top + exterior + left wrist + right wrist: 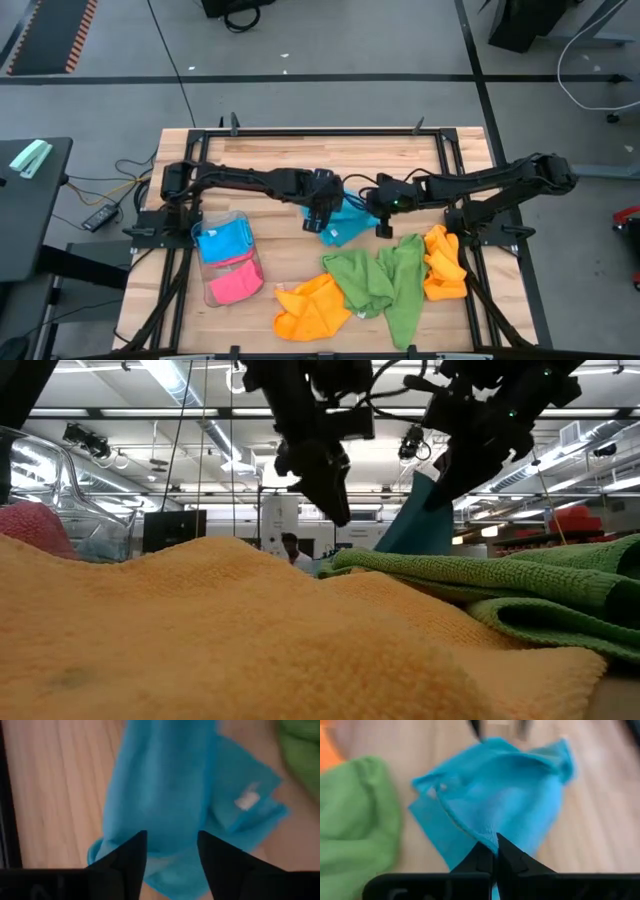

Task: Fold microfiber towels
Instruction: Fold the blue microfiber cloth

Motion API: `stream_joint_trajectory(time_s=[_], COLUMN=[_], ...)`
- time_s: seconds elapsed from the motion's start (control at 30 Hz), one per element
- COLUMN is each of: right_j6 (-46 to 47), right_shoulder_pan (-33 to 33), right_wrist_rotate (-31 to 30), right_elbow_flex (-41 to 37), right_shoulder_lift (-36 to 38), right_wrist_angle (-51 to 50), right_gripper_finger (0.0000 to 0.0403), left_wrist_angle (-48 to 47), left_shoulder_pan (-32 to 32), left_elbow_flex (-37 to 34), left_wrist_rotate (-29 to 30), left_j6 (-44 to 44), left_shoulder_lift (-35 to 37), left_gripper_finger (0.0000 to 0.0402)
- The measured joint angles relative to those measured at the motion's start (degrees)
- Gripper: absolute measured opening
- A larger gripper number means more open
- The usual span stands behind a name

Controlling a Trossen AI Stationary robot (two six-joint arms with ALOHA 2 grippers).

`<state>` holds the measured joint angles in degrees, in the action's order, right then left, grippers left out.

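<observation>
The right hand point(494, 851) is pinched together on an edge of the sky blue towel point(510, 800), the cloth running up out of its closed tips. In the overhead view this hand point(383, 228) sits at the middle of the counter point(280, 215), just to the right of the blue towel point(345, 222), with its dark arm reaching in from the right side. From table height the blue cloth point(415, 520) hangs in a raised peak under that arm.

The left hand point(170, 851) stands over the same towel with its two fingers apart; blue cloth point(165, 790) shows between and beyond them, a small white label on one flap, but whether the fingers touch the cloth cannot be told. From above, this hand point(318, 218) is over the left end of the towel, facing the right hand across it.

Nearer the front edge lie two green towels point(385, 280), crumpled and overlapping. An orange towel point(312, 308) lies at their left, touching them, and a second orange towel point(443, 265) lies bunched at their right. On the left side of the counter a clear plastic tray point(222, 290) holds a folded blue towel point(222, 240) and a folded pink towel point(236, 283), one behind the other.
</observation>
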<state>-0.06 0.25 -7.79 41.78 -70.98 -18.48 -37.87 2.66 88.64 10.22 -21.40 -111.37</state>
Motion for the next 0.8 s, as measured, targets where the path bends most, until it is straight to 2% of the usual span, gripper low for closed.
stream_joint_trajectory(time_s=[0.13, 0.27, 0.43, 0.5, 0.63, 0.8], right_j6=[-0.26, -1.59, -1.70, -1.70, -1.55, -0.98], right_shoulder_pan=[1.23, 2.73, 3.04, 3.04, 3.02, 3.04], right_wrist_rotate=[3.53, 3.83, 3.84, 3.84, 3.83, 3.85], right_elbow_flex=[0.00, 0.02, 0.02, 0.02, 0.02, 0.02], right_shoulder_lift=[-0.18, -0.52, -0.52, -0.52, -0.52, -0.52], right_wrist_angle=[-0.03, -0.09, 0.45, 0.46, 0.54, 0.34], right_gripper_finger=[0.0009, 0.0008, 0.0008, 0.0008, 0.0008, 0.0008], left_wrist_angle=[3.70, 8.53, 21.73, 22.53, 24.98, 21.44], left_shoulder_pan=[2.58, 3.45, 3.29, 3.29, 3.36, 3.56], left_elbow_flex=[-2.89, -5.46, -7.25, -7.56, -7.58, -7.61], left_wrist_rotate=[-0.48, -0.88, -1.13, -1.03, 5.27, 20.08], left_j6=[-0.95, -8.16, -2.64, -2.69, -2.95, -5.81], left_shoulder_lift=[-0.07, -0.11, -0.49, -1.77, -5.78, -8.10], left_gripper_finger=[0.0204, 0.0207, 0.0198, 0.0193, 0.0187, 0.0185])
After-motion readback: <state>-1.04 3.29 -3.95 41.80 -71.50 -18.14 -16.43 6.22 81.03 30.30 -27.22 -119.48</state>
